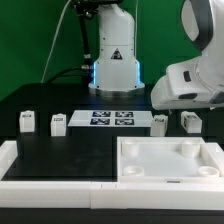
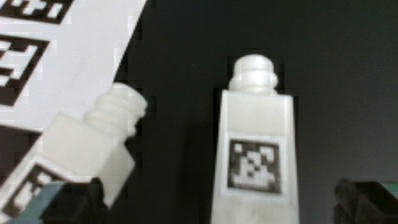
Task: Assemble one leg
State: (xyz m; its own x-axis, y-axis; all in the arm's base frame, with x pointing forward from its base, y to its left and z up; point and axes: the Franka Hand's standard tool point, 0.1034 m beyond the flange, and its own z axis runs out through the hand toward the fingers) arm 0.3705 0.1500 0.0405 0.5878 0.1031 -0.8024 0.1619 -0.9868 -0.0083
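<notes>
Nearest lies a large white square tray-like part point(image 1: 170, 160) on the black surface point(image 1: 70, 140). Behind it, from the exterior view's left: two small white tagged posts point(image 1: 27, 121), the marker board point(image 1: 112, 119), two more posts point(image 1: 160, 123). The claw point(image 2: 222, 198) is open, gripping nothing; the leg point(image 2: 258, 150), a white pegged post, shows between its spread fingers point(image 2: 370, 198).

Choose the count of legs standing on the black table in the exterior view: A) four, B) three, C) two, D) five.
A: one leg and a second stand on the exterior view's left of the marker board, and a third and a fourth on its right, all in one row.
</notes>
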